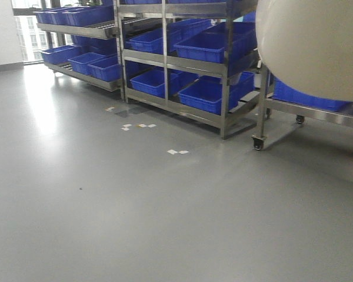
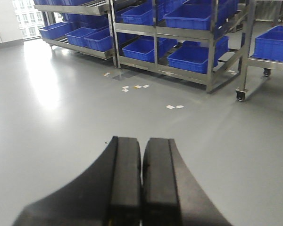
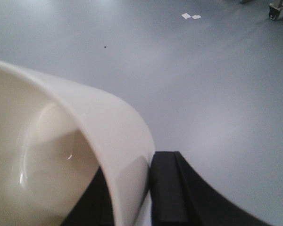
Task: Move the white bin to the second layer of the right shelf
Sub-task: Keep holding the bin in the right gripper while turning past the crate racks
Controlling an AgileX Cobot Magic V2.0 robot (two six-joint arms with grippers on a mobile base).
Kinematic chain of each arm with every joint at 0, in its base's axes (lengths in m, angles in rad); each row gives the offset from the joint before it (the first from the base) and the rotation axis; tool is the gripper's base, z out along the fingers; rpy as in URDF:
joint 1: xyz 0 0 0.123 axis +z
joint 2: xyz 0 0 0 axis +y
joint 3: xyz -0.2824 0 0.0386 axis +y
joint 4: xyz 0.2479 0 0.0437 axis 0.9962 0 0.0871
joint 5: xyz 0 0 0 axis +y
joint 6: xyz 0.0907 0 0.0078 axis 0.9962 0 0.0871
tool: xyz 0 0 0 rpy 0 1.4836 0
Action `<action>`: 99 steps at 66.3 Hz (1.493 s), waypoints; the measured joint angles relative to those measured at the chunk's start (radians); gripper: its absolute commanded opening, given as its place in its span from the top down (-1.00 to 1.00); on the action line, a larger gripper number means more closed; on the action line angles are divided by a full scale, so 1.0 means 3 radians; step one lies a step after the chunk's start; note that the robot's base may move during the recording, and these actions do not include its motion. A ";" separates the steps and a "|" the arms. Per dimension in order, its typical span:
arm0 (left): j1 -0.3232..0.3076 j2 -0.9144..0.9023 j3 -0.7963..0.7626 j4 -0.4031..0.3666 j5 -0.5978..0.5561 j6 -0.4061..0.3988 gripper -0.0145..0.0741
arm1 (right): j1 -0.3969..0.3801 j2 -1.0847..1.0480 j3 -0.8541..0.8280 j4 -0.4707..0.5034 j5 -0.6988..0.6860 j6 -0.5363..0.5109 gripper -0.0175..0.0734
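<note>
My right gripper (image 3: 133, 165) is shut on the white bin (image 3: 61, 141). One black finger sits inside the bin's wall and the other outside it. The bin hangs in the air over the grey floor, mouth tilted toward the wrist camera. In the front view its cream rounded body (image 1: 317, 47) fills the upper right corner. Behind it stands a steel rack on casters (image 1: 317, 111), whose low level holds a blue crate. The right shelf second layer is hidden behind the bin. My left gripper (image 2: 141, 141) is shut with nothing in it, over bare floor.
Steel racks (image 1: 165, 59) loaded with blue crates (image 1: 206, 47) line the back wall. The nearest rack's caster (image 1: 258, 143) stands on the floor at right. Small paper markers (image 1: 177, 152) lie on the grey floor. Windows (image 1: 29, 29) are at far left.
</note>
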 measured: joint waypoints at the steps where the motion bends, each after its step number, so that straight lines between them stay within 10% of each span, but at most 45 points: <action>1: 0.0000 0.0000 0.0000 0.0000 0.0000 0.0000 0.48 | 0.0000 0.0000 0.0000 0.0000 0.0000 0.0000 0.50; 99: 0.0000 0.0000 0.0000 0.0000 0.0000 0.0000 0.48 | 0.0000 0.0000 0.0000 0.0000 0.0000 0.0000 0.50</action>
